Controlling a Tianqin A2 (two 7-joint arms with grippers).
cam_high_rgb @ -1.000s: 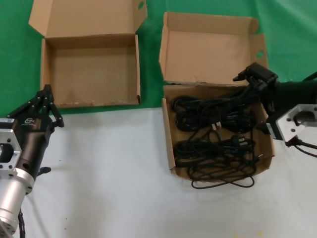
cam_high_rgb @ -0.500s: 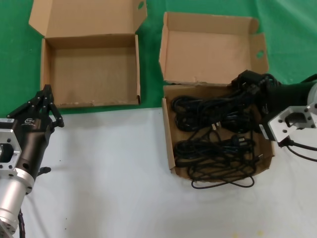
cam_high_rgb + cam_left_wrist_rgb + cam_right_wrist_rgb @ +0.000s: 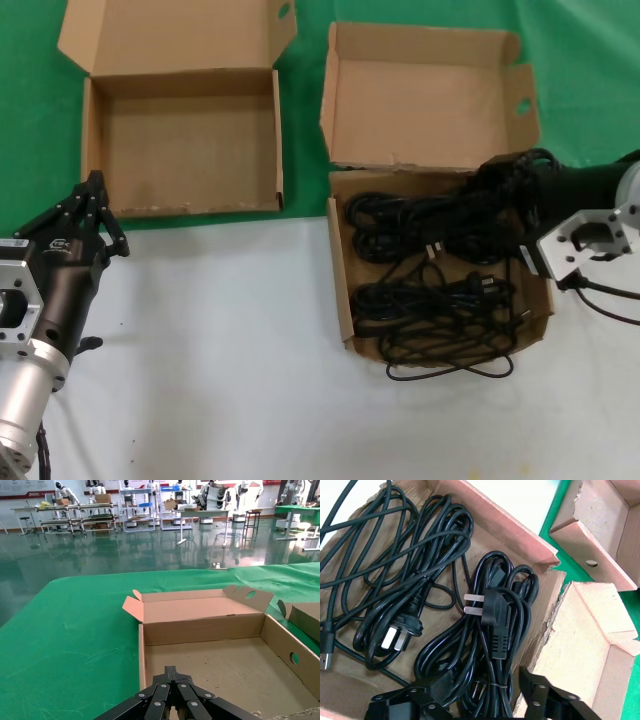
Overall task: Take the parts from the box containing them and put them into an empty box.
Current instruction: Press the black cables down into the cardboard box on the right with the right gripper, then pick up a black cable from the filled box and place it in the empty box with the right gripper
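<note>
The right gripper (image 3: 497, 183) is reaching in from the table's right edge, fingers spread. The left gripper (image 3: 88, 207), fingers together, is idling near the left edge.

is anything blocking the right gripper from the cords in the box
Nothing visible does. The right gripper is open, right over the cord bundle at the hinge end of the winged-lid box, with a finger on each side of it.

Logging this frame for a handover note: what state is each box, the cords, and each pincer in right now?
Brown cardboard box with winged lid: open, holding cords.
Black rubber power cords: coiled bundles in that box, one loop hanging over its front wall.
Brown cardboard box with flat flaring lid: open, empty.
Right pincer: open, down astride a cord bundle.
Left pincer: shut, idle near the empty box.
</note>
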